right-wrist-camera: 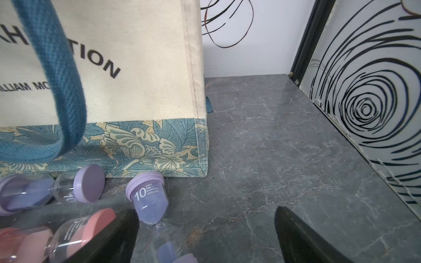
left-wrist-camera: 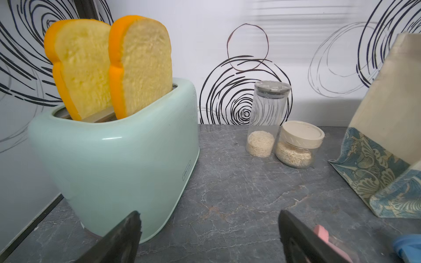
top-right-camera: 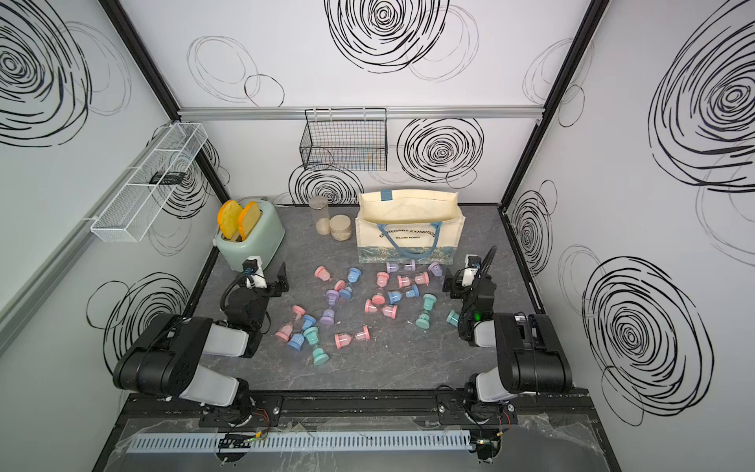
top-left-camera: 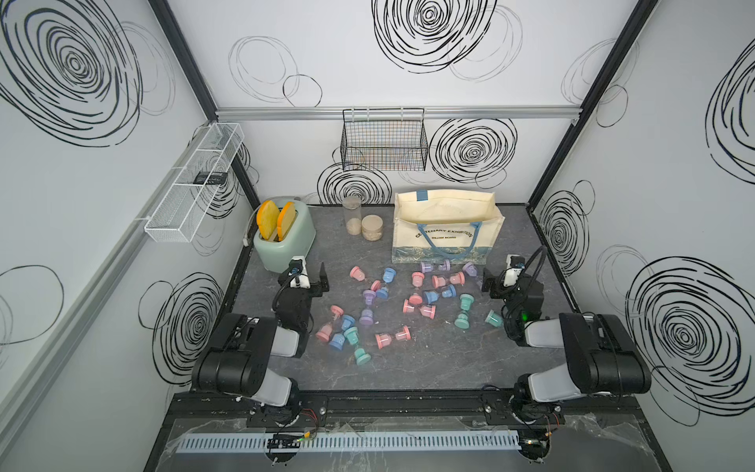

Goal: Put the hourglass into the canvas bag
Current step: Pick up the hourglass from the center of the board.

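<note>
Several small hourglasses in pink, blue, purple and teal lie scattered on the grey table, among them a pink one (top-left-camera: 392,337) (top-right-camera: 352,337). The cream canvas bag (top-left-camera: 447,229) (top-right-camera: 408,233) stands open at the back right, with its blue handle hanging down the front. My left gripper (top-left-camera: 306,274) (left-wrist-camera: 209,227) is open over bare table beside the toaster. My right gripper (top-left-camera: 508,280) (right-wrist-camera: 207,225) is open near the bag's front right corner (right-wrist-camera: 136,68). A purple hourglass (right-wrist-camera: 148,200) lies just inside one of its fingers, not gripped.
A mint toaster (top-left-camera: 284,241) (left-wrist-camera: 114,159) with two bread slices stands at the back left. Beside it are a tall clear jar (top-left-camera: 353,216) and a short jar (top-left-camera: 372,227). A black wire basket (top-left-camera: 384,143) hangs on the back wall, a white mesh shelf (top-left-camera: 196,180) on the left wall.
</note>
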Robot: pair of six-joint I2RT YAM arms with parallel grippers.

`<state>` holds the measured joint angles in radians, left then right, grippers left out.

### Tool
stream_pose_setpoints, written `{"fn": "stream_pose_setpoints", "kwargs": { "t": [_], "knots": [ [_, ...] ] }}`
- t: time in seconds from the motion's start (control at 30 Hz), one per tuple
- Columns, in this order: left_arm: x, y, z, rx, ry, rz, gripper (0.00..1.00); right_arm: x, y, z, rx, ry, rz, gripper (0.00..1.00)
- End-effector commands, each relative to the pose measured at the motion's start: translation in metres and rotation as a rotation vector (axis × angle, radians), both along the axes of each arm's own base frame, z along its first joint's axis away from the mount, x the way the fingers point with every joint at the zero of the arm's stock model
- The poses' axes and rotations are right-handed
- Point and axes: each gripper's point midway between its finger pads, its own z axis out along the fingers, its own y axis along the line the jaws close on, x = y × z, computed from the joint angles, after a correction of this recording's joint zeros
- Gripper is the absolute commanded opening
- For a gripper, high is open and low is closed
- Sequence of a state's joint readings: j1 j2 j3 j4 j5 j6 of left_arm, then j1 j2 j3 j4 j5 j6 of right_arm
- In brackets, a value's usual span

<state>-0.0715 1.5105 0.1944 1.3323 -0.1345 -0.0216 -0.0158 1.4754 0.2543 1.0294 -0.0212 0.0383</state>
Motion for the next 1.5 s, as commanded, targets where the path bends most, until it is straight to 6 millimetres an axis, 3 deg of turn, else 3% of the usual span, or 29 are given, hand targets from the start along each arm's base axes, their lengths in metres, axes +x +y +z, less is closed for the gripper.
{"fn": "stream_pose_setpoints", "kwargs": {
  "t": [0.0, 1.13, 1.33, 1.47],
  "knots": [
    [-0.002, 0.002, 0.014, 0.011, -0.051, 0.001, 0.96, 0.008, 0.0, 0.016, 0.009, -0.06, 0.005, 0.97],
    [-0.003, 0.002, 0.014, 0.013, -0.057, 0.004, 0.96, 0.007, 0.001, 0.017, 0.009, -0.064, 0.006, 0.97],
    [-0.027, 0.011, 0.028, -0.013, -0.152, 0.054, 0.96, 0.005, 0.004, 0.031, 0.007, -0.062, 0.021, 0.97],
    [-0.034, 0.014, 0.039, -0.016, -0.178, 0.068, 0.96, -0.001, 0.004, 0.059, 0.025, -0.097, 0.024, 0.97]
  ]
}}
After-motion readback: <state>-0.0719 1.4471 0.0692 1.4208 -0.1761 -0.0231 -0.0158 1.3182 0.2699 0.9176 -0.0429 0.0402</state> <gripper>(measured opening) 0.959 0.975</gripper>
